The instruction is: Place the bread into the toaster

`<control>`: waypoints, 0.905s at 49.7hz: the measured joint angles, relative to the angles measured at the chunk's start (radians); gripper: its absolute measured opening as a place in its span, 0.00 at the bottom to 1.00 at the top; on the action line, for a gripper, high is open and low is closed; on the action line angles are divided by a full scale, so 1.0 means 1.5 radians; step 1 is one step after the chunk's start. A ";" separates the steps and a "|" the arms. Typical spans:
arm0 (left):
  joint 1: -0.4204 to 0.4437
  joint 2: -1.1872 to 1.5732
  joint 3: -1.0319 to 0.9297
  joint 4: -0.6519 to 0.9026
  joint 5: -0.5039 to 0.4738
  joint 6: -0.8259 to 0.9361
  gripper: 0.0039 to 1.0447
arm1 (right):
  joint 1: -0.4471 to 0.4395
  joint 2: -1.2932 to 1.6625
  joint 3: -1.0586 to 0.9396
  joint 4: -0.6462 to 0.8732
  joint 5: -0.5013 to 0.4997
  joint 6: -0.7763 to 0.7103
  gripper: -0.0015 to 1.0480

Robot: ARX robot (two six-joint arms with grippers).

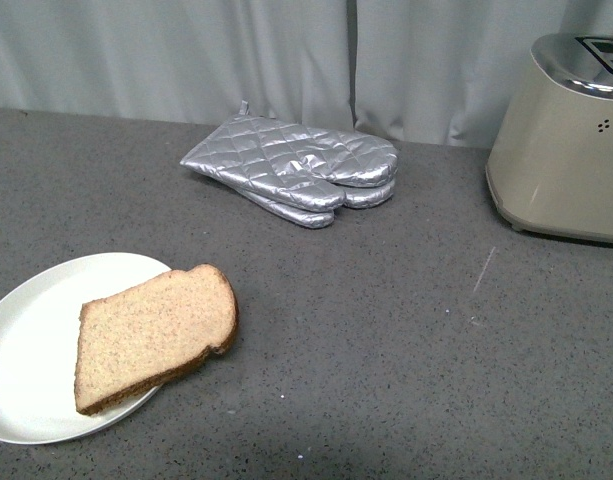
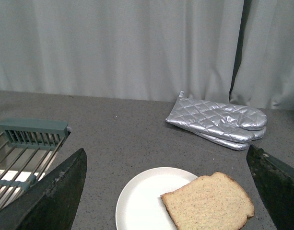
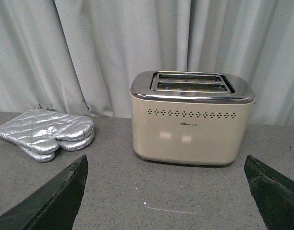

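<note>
Left gripper (image 2: 165, 150) and right gripper (image 3: 166, 158) gape empty; only the left wrist view shows the rack (image 2: 34, 133)

The left gripper (image 2: 166, 151) is wide open: its two dark fingers (image 2: 55, 196) are spread far apart, with a big gap between them, and only their pointed ends show. The right gripper (image 3: 166, 158) is wide open too, with its two dark fingers (image 3: 53, 199) just as far apart. Both grippers hold nothing, nothing touches their fingers, and both hang up in the air.
</note>
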 joint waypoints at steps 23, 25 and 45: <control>0.000 0.000 0.000 0.000 0.000 0.000 0.94 | 0.000 0.000 0.000 0.000 0.000 0.000 0.91; 0.000 0.000 0.000 0.000 0.000 0.000 0.94 | 0.000 0.000 0.000 0.000 0.000 0.000 0.91; 0.000 0.000 0.000 0.000 0.000 0.000 0.94 | 0.000 0.000 0.000 0.000 0.000 0.000 0.91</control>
